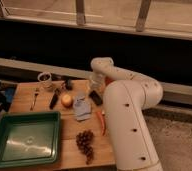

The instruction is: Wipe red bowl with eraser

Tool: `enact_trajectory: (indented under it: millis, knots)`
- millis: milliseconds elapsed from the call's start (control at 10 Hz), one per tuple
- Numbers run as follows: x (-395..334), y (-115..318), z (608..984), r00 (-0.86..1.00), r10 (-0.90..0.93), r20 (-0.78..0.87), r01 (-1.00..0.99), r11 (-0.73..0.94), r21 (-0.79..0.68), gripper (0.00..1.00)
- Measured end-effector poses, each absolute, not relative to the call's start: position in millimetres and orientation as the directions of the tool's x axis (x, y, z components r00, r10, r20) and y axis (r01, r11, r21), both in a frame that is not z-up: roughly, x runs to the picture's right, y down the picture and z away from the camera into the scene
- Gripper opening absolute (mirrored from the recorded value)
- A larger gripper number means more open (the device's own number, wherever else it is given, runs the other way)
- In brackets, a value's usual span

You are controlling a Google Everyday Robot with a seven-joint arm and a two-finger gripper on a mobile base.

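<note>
Note tool (94, 88) pressed together just above eraser (95, 98) on desk (24, 95), near red bowl (108, 80): apparently positioned for pickup before wiping.

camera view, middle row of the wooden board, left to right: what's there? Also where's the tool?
fork -> black-handled utensil -> round yellow fruit -> blue-grey cloth -> eraser. Tool is shut, at the eraser's far end; contact unclear.
</note>
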State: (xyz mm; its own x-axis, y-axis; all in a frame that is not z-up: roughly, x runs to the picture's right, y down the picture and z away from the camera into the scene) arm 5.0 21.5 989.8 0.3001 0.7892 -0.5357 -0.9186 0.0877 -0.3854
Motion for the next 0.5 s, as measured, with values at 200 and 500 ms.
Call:
enact_trajectory:
  millis: [200, 500]
  knots:
    - [5.8, 21.6, 989.8, 0.299, 0.789, -0.536, -0.919, 0.087, -0.385, 0.00]
    - [6.5, 21.7, 989.8, 0.298, 0.790, -0.536, -0.919, 0.086, -0.384, 0.00]
